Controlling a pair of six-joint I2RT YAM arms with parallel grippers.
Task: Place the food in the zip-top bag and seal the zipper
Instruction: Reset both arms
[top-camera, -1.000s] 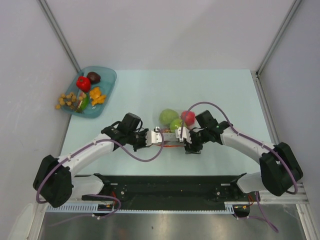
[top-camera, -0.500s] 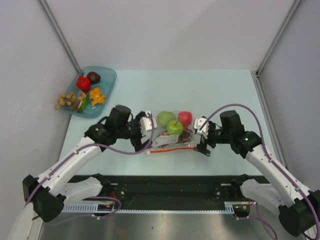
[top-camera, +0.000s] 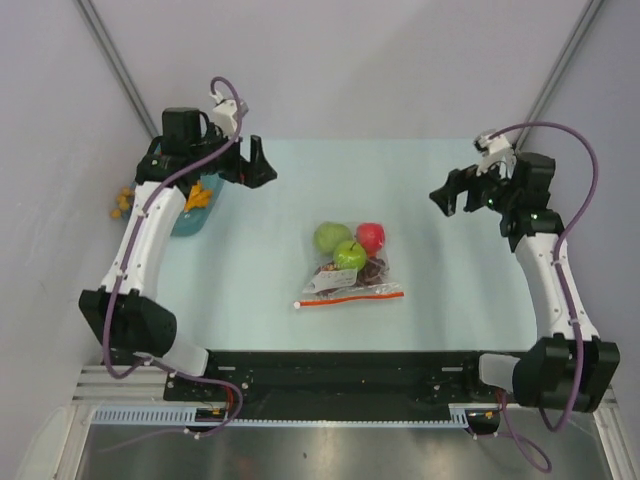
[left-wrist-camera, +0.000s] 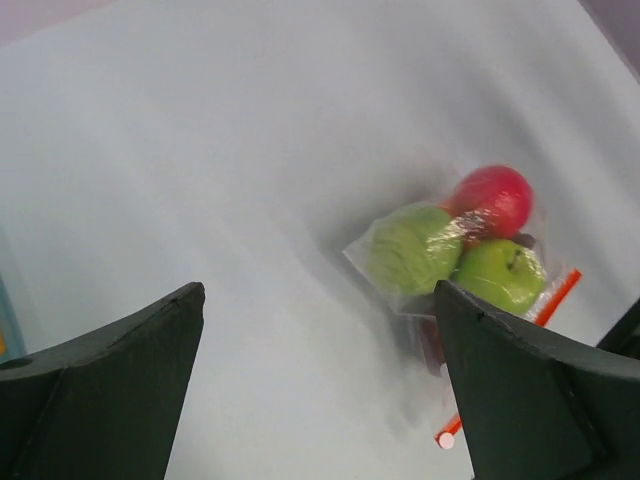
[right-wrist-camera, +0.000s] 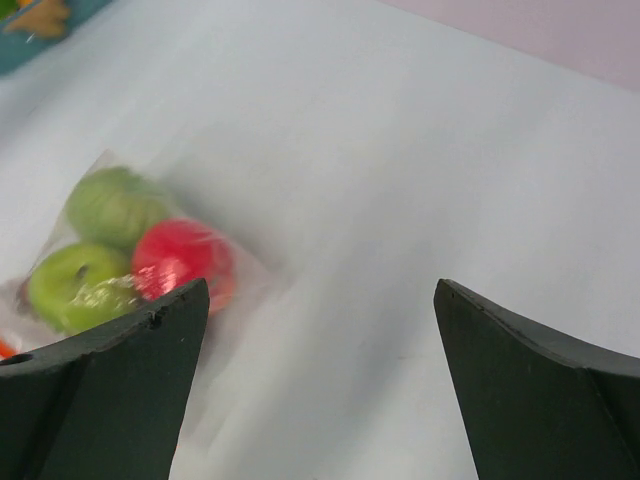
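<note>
The zip-top bag (top-camera: 349, 268) lies flat at the table's centre, and nothing is touching it. Inside it are two green apples (top-camera: 333, 237), a red apple (top-camera: 372, 237) and a dark grape bunch (top-camera: 373, 269). The red-orange zipper (top-camera: 350, 297) runs straight along the bag's near edge. My left gripper (top-camera: 260, 167) is raised at the back left, open and empty. The left wrist view looks down past my left gripper (left-wrist-camera: 317, 292) to the bag (left-wrist-camera: 450, 250) and zipper (left-wrist-camera: 556, 298). My right gripper (top-camera: 449, 195) hangs open and empty at the back right. Beyond my right gripper (right-wrist-camera: 320, 287), the right wrist view shows the bag (right-wrist-camera: 130, 250).
A teal tray (top-camera: 190, 222) sits at the back left corner, mostly hidden behind my left arm, with orange food pieces (top-camera: 196, 195) in it. Small yellow bits (top-camera: 123, 202) lie off its left side. The tray's corner (right-wrist-camera: 40, 30) shows in the right wrist view.
Both grippers opened and let go of the bag's zipper edge. Both arms then lifted away, the left to the back left and the right to the back right. The bag stayed put.
</note>
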